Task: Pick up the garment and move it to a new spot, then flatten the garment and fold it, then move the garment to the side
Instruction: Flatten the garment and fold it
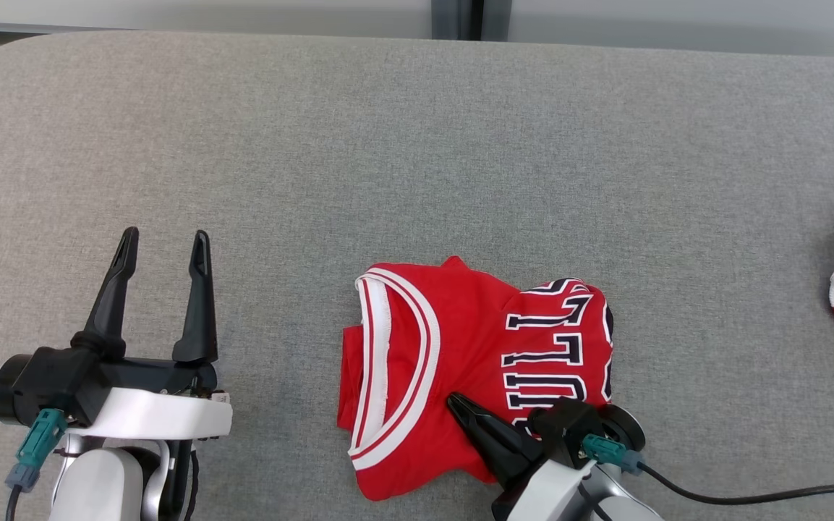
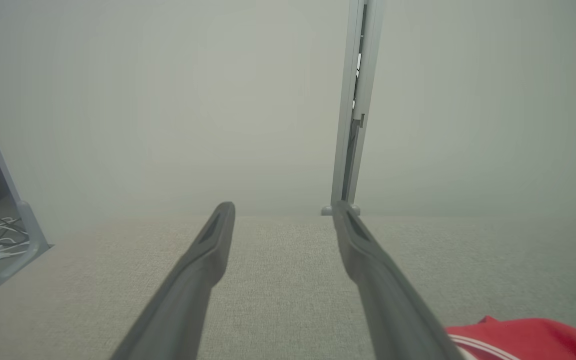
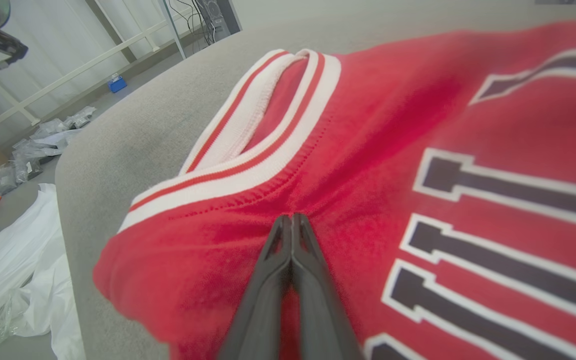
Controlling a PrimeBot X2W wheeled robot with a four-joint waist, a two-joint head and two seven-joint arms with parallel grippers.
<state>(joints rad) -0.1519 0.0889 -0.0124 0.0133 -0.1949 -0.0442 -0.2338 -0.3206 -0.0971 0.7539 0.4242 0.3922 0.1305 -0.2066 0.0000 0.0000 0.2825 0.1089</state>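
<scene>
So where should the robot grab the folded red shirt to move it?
Probably the rounded near edge of the garment, where the folded layers stack, coming in low from the robot's side. It lies flat on the table, so the top offers only a thin pinch, like the one the right gripper has now with shut jaws beside the striped trim.

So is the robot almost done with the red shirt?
Nearly, it seems. Done: the garment lies in a compact folded bundle on the grey table. In hand: the right end effector is shut, pinching the cloth near the striped trim, while the left end effector hovers open off to the side. Left: moving the bundle to the side.
</scene>
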